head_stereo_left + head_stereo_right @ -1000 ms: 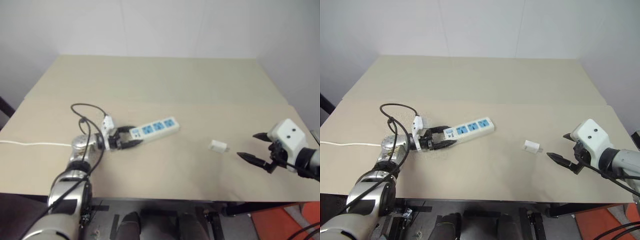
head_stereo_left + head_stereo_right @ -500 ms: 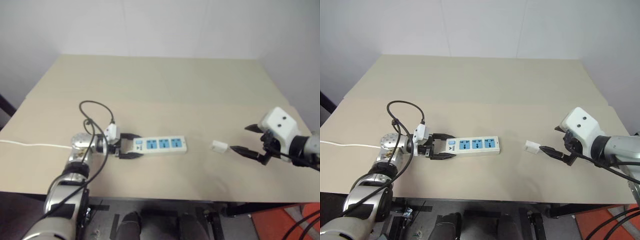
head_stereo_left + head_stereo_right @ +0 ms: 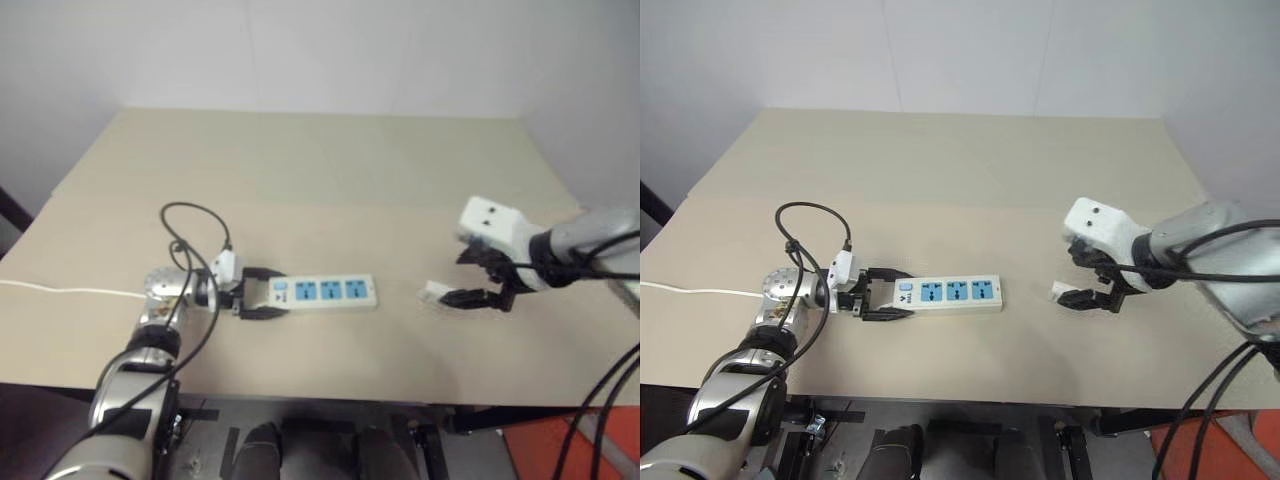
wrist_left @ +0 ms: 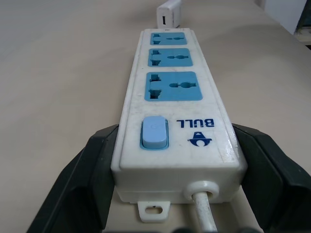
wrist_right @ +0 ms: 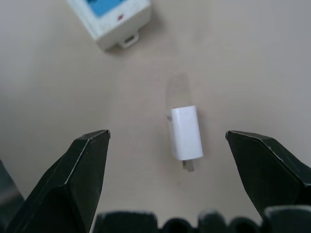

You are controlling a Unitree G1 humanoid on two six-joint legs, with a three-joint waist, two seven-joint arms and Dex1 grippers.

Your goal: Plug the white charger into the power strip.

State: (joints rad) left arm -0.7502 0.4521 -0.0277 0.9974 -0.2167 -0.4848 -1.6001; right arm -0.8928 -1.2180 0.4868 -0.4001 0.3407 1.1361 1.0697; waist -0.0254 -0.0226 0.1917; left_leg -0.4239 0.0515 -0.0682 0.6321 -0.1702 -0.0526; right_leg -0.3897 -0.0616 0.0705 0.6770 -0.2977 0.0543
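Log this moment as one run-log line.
left gripper: shut on strip switch end | right gripper: open over charger | charger: lying on table, unplugged | sockets: empty

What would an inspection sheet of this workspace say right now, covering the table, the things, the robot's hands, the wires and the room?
Surface: plain beige tabletop, flat and bare-looking.
Job's things: long white plastic power strip with three blue sockets lying flat; small white rounded charger cube lying on its side, apart from the strip's far end.
Clutter: nothing seen.
End effectors: left end effector shut on the power strip's switch end; right end effector open, black fingers either side of the charger, not touching it.
Cables: thin white cord trailing left across the table; black cable loop at the left wrist.
Surroundings: pale wall behind the table.
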